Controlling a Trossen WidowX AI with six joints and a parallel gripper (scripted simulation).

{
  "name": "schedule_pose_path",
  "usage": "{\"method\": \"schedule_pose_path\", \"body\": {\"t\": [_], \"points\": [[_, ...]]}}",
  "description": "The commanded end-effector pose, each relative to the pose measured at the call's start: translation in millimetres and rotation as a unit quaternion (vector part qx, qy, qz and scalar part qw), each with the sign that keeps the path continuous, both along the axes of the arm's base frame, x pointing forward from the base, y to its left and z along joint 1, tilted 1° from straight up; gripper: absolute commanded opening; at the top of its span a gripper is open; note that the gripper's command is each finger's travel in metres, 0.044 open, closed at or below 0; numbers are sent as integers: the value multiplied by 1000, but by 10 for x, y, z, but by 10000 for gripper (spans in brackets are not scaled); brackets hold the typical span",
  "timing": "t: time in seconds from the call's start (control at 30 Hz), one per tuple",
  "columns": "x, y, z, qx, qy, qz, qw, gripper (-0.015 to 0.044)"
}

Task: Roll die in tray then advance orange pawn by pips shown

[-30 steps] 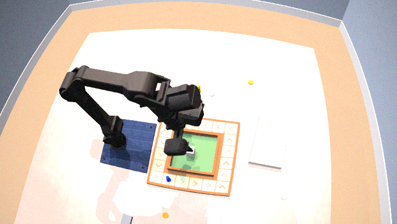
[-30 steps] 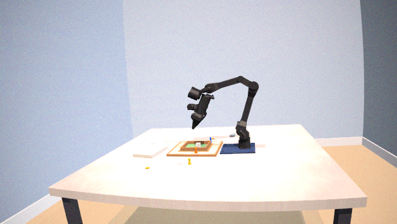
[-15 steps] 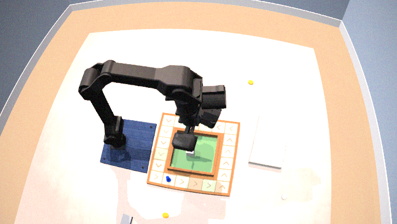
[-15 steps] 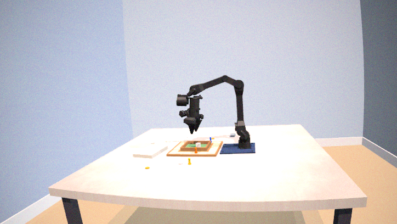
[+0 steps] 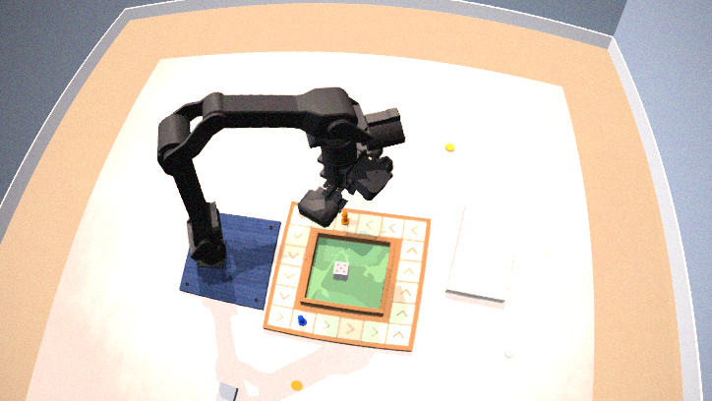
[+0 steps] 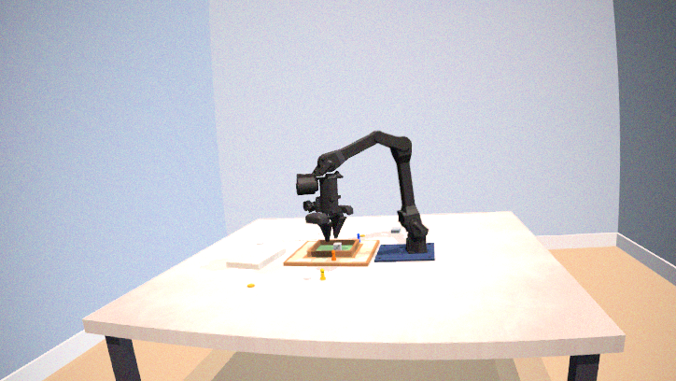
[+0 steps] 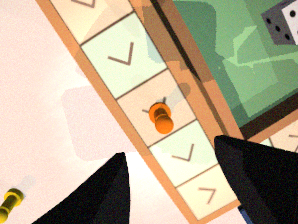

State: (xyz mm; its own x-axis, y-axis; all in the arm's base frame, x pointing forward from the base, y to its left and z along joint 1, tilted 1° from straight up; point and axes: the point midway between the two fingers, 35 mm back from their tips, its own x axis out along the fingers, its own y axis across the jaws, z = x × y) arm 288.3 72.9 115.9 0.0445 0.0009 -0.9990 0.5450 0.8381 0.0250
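Note:
The white die (image 5: 340,267) (image 6: 337,246) (image 7: 280,26) rests in the green-floored tray (image 5: 343,308) (image 7: 207,95), with five pips on top in the top view. The orange pawn (image 5: 344,217) (image 6: 333,256) (image 7: 161,117) stands upright on the board (image 5: 421,283) (image 6: 326,263) (image 7: 100,84), third square from the left in the top row in the top view. Its arrow points toward the left corner there. My gripper (image 5: 346,197) (image 6: 331,238) (image 7: 170,153) is open and empty, pointing down above the board near this pawn. The pawn is not between the fingers.
A blue pawn (image 5: 302,319) (image 6: 359,237) stands on the board's opposite row. A yellow pawn (image 6: 322,275) (image 7: 11,202) stands off the board. A white slab (image 5: 480,254) (image 6: 255,258), yellow disc (image 5: 448,147) (image 6: 250,285), orange disc (image 5: 296,385) and grey block (image 5: 227,391) lie around.

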Motion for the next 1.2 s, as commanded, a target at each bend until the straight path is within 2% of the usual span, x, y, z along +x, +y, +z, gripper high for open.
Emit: {"method": "schedule_pose_path", "body": {"t": [0.0, 1.17], "points": [[-23, -8, -52, -2, 8, -6, 1000, 200], [1, -13, -603, -2, 8, -6, 1000, 200]]}}
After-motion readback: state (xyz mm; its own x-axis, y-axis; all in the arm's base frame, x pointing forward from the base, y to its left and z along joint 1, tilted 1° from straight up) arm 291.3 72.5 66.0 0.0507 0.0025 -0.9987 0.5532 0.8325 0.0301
